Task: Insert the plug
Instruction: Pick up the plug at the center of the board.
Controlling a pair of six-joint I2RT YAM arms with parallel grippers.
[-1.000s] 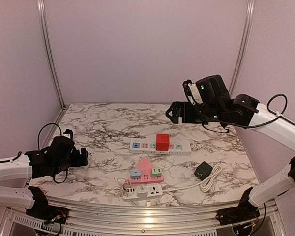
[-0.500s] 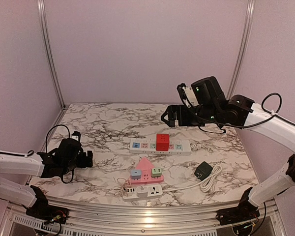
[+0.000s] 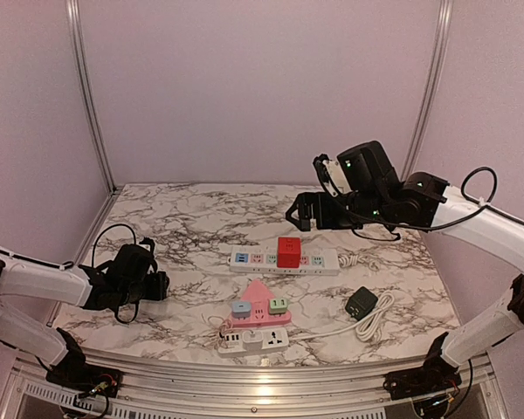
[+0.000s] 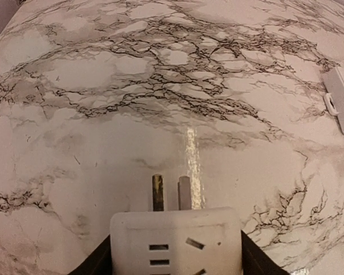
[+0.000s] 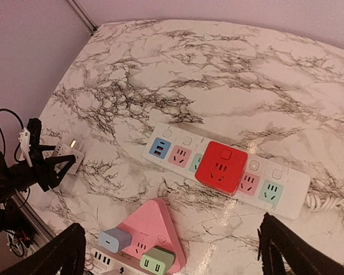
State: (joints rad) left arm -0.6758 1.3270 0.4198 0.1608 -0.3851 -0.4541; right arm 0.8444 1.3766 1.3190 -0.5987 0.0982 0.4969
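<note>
Low over the left side of the marbled bench (image 3: 183, 218), the left gripper (image 3: 160, 285) is grasping a white plug (image 4: 175, 243). Its dark fingers are pressing against the plug's two sides, and the pair of prongs (image 4: 158, 192) is pointing forward, away from the wrist. That hold is leaving the prongs free, which looks like the reason for taking the plug by its flanks. Whether the plug is resting on the bench or just clear of it cannot be told.

The left arm is reaching out nearly flat along the near edge, well apart from the white power strip (image 3: 249, 258) at the middle. A red cube adapter (image 3: 288, 251) is sitting in that strip. A pink triangular socket block (image 3: 258, 297) is lying nearer the arms, and a black adapter (image 3: 361, 303) with a coiled white cord is lying to the right.

The right gripper (image 3: 302, 209) is hovering high over the far side with its jaws spread wide and nothing between them. Its wrist is tilting down towards the strip, probably waiting to steady it. The insertion is not yet begun, and the plug must cross the bench first.
</note>
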